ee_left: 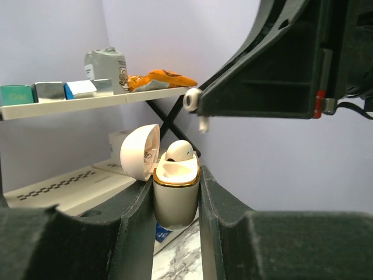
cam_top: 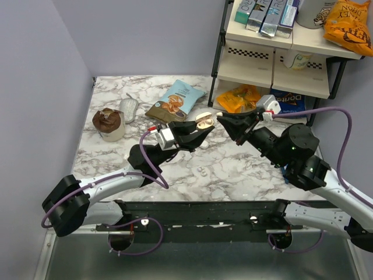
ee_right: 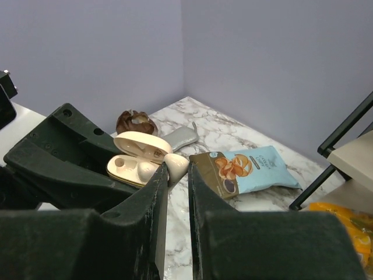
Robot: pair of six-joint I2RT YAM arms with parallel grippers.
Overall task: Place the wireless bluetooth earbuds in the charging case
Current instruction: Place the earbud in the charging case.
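Observation:
My left gripper [cam_top: 197, 133] is shut on the charging case [cam_top: 204, 121] and holds it above the table with its lid open. In the left wrist view the case [ee_left: 176, 201] sits upright between the fingers, with one earbud [ee_left: 179, 151] seated in it. In the right wrist view the case [ee_right: 137, 163] shows one filled socket and one empty socket. My right gripper [cam_top: 224, 122] is shut on the other earbud [ee_right: 179, 164], just right of the case. That earbud [ee_left: 193, 100] also shows at the right gripper's tip in the left wrist view, above the case.
A light blue chip bag [cam_top: 179, 99], a silver pouch [cam_top: 128, 108] and a light tub with a crumpled brown bag in its top lie at the back of the marble table. A shelf rack [cam_top: 274, 64] stands at the back right, with an orange bag [cam_top: 242, 98] beneath it. Two tiny white bits [cam_top: 201, 171] lie mid-table.

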